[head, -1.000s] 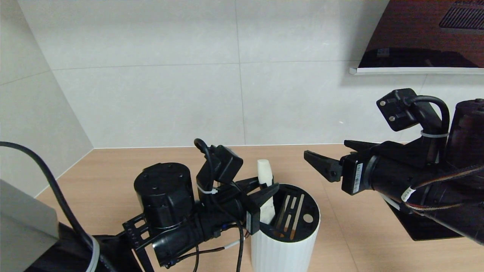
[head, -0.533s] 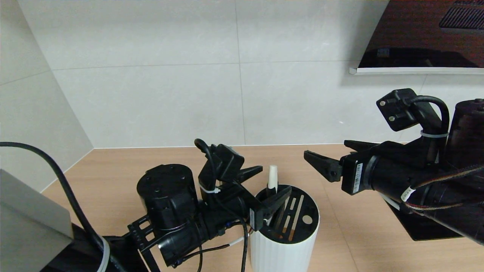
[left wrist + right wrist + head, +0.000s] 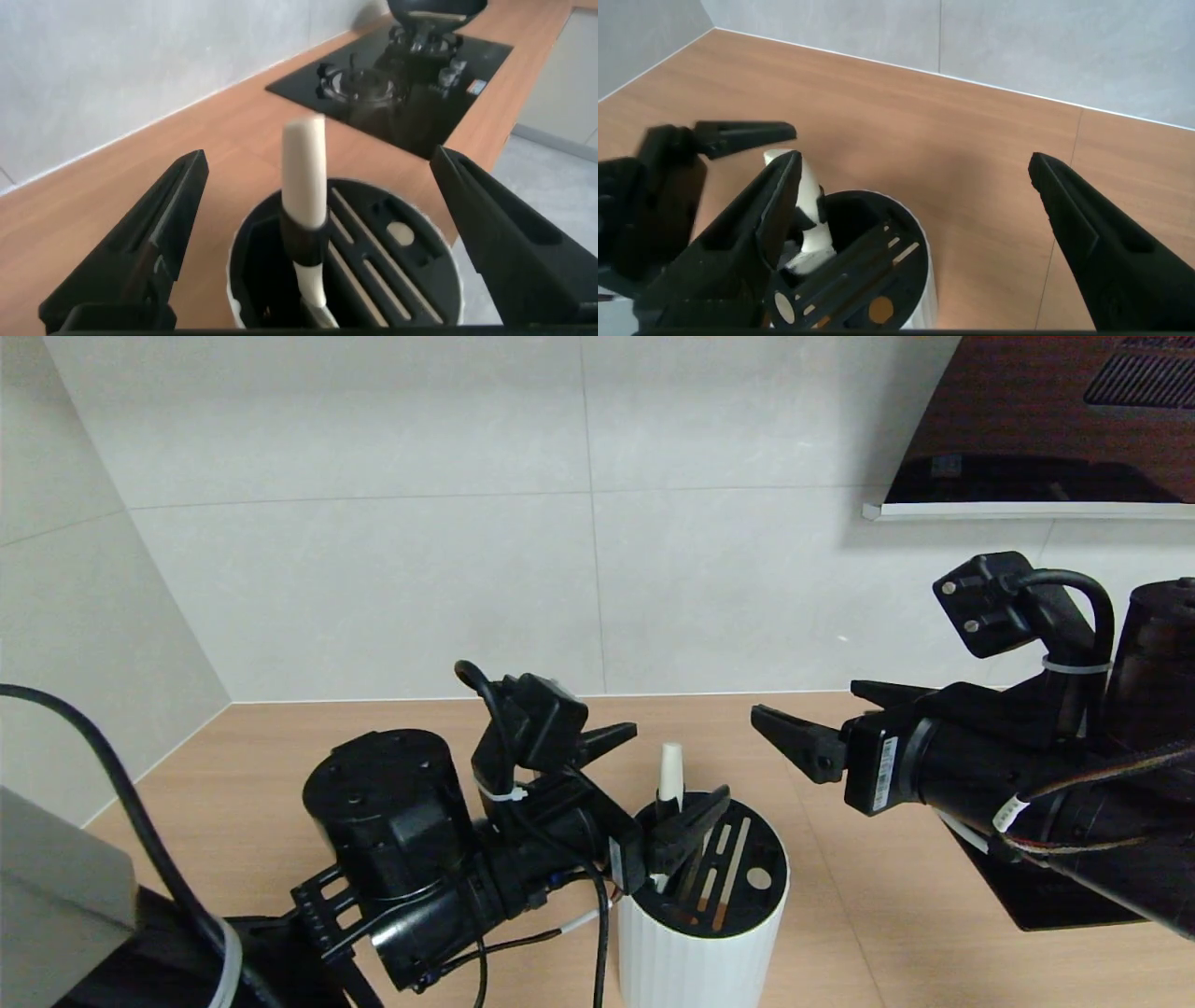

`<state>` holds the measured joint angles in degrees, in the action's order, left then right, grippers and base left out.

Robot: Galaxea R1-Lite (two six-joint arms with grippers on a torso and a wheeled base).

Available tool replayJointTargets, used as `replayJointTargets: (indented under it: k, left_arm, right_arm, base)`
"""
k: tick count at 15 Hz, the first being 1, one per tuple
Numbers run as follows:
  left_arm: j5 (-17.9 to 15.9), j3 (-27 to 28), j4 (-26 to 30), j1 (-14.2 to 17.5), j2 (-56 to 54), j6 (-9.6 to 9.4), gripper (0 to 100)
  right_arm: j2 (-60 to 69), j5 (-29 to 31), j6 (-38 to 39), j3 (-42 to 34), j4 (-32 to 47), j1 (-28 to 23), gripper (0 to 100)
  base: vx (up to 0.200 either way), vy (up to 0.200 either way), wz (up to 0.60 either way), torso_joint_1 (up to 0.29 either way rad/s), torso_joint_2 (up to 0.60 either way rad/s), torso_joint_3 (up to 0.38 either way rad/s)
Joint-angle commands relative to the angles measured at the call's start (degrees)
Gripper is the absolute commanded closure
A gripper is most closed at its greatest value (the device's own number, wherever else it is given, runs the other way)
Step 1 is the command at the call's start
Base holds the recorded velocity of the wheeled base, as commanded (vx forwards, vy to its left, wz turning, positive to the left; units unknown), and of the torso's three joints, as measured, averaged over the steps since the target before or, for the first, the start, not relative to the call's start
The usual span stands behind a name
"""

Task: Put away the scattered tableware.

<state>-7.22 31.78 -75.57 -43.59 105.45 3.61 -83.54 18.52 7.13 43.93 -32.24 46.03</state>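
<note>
Utensil [image 3: 668, 770] stands upright in the holder [image 3: 700, 943], between the spread left fingers [image 3: 693, 816], touching neither. Right fingers [image 3: 794, 739] gape, empty, beyond the holder over the bench [image 3: 327, 737].

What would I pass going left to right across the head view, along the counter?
holder → right gripper → cooktop. The left gripper and the white handle overlap the holder, so they are left out.
</note>
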Motion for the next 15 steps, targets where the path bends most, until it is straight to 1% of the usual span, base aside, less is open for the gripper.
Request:
replayJointTargets:
  k: [1, 2, 3, 4, 5, 6, 7, 8, 9, 10, 11, 12, 13, 14, 15]
  left_arm:
    - [0.01, -0.23, 0.16, 0.0, -10.26, 2.98, 0]
    - [0.01, -0.58, 0.42, 0.0, -14.66, 3.86, 0]
    - [0.01, -1.55, 2.01, 0.09, -20.28, 4.57, 0]
    - [0.1, -2.07, 5.17, 0.62, -25.47, 4.65, 0]
    - [0.19, -2.34, 6.58, 0.97, -27.31, 4.57, 0]
    - [0.36, -2.86, 12.11, 2.81, -33.99, 4.65, 0]
    - [0.36, -3.66, 15.72, 4.75, -37.77, 4.74, 0]
    - [0.36, -7.17, 21.6, 7.82, -44.36, 5.0, 0]
    - [0.36, -9.37, 24.33, 9.23, -48.41, 5.0, 0]
    - [0.36, -11.65, 27.84, 11.6, -54.82, 5.0, 0]
    - [0.45, -12.36, 31.18, 13.62, -59.75, 5.0, 0]
    - [0.45, -12.27, 37.34, 16.26, -67.22, 5.36, 0]
    - [0.36, -12.01, 44.19, 18.11, -74.34, 6.85, 0]
    - [-0.08, -11.92, 51.05, 20.48, -80.49, 7.82, 0]
    - [-0.52, -12.01, 57.2, 23.29, -85.5, 7.91, 0]
  right_arm:
    - [1.89, 0.29, 0.08, -0.17, -0.1, -0.94, 0]
    - [3.21, 0.55, -0.01, -1.13, -0.01, -2.53, 0]
    - [5.85, 0.64, -0.1, -2.89, -0.1, -4.46, 0]
    - [9.01, 0.82, -0.01, -4.03, -0.1, -5.51, 0]
    - [10.42, 0.82, -0.01, -4.65, -0.1, -6.13, 0]
    - [16.31, 0.64, -0.01, -8.08, 0.08, -8.68, 0]
    - [20.0, 0.64, -0.01, -10.18, 0.25, -9.91, 0]
    - [26.76, 0.73, -1.07, -14.32, 0.34, -12.63, 0]
    - [30.98, 0.73, -3.35, -16.51, 0.6, -13.78, 0]
    - [36.96, 0.55, -4.93, -19.59, 1.83, -17.12, 0]
    - [40.92, 0.12, -4.85, -22.05, 3.59, -20.81, 0]
    - [47.07, -0.68, -4.85, -24.51, 6.67, -24.32, 0]
    - [53.4, -1.2, -4.76, -24.95, 10.27, -25.2, 0]
    - [58.67, -1.2, -4.85, -24.69, 14.58, -25.29, 0]
    - [63.15, -1.2, -5.11, -24.16, 19.15, -25.29, 0]
  base:
    - [0.0, 0.0, 0.0, 0.0, 0.0, 0.0]
    - [0.0, 0.0, 0.0, 0.0, 0.0, 0.0]
    - [0.0, 0.0, 0.0, 0.0, 0.0, 0.0]
    - [0.0, 0.0, 0.0, 0.0, 0.0, 0.0]
    - [0.0, 0.0, 0.0, 0.0, 0.0, 0.0]
    - [0.0, 0.0, 0.0, 0.0, 0.0, 0.0]
    - [0.0, 0.0, 0.0, 0.0, 0.0, 0.0]
    - [0.0, 0.0, 0.0, 0.0, 0.0, 0.0]
    - [0.0, 0.0, 0.0, 0.0, 0.0, 0.0]
    - [0.0, 0.0, 0.0, 0.0, 0.0, 0.0]
    - [0.0, 0.0, 0.0, 0.0, 0.0, 0.0]
    - [0.0, 0.0, 0.0, 0.0, 0.0, 0.0]
    - [0.0, 0.0, 0.0, 0.0, 0.0, 0.0]
    - [0.0, 0.0, 0.0, 0.0, 0.0, 0.0]
    - [0.0, 0.0, 0.0, 0.0, 0.0, 0.0]
